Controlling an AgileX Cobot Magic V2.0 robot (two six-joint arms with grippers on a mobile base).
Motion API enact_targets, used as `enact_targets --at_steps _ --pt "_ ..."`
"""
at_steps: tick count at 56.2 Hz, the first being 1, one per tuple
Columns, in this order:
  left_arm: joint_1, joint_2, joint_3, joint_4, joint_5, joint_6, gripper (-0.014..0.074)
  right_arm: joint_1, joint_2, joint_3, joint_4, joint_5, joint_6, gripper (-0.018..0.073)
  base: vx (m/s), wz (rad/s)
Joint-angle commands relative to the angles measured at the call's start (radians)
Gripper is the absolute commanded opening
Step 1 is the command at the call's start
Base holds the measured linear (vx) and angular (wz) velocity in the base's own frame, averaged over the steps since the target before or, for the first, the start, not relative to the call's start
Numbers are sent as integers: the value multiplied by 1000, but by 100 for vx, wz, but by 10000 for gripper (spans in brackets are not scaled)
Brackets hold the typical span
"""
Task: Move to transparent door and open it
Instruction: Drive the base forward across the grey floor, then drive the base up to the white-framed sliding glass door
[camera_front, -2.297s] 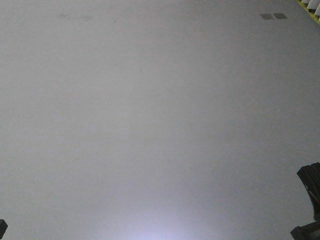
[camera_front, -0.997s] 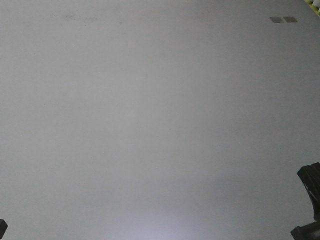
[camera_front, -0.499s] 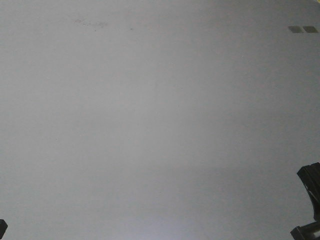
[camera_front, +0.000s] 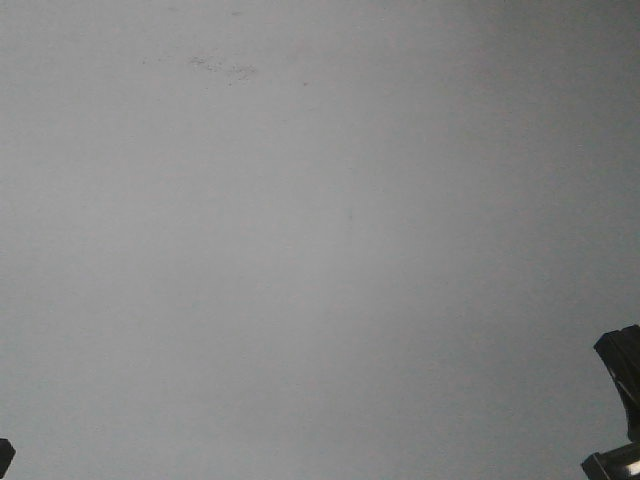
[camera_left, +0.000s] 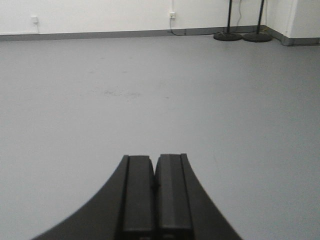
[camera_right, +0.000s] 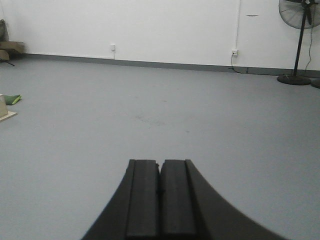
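The left arm's black fingers (camera_left: 140, 195) were pressed together with nothing between them, pointing over a smooth grey floor (camera_left: 240, 110) toward a white wall (camera_left: 100, 12) with a grey skirting board (camera_left: 100, 35), a white wall socket (camera_left: 172, 14) and two black round stand bases (camera_left: 227, 36). The right arm's black fingers (camera_right: 144, 195) were likewise pressed together and empty, facing the same floor, with a black pedestal fan (camera_right: 299, 15) at the far right and a small green object (camera_right: 13, 99) at the left edge. The front view showed only floor, a faint patch of scuff marks (camera_front: 225, 68) and a black robot part (camera_front: 622, 370) in the lower right corner. The transparent door lay outside all three views.
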Motion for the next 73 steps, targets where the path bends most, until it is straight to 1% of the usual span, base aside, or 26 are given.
enact_targets --at_steps 1,45,73 --pt "-4 -15 10 -8 -75 -3 3 -1 -10 4 -6 -88 -5 -6 50 20" --pt "-4 -15 10 -8 -76 -3 3 -1 -10 4 -6 -87 -5 -6 52 24" --pt "-4 -15 10 -8 -76 -3 3 -1 -10 4 -6 -89 -5 -6 54 44"
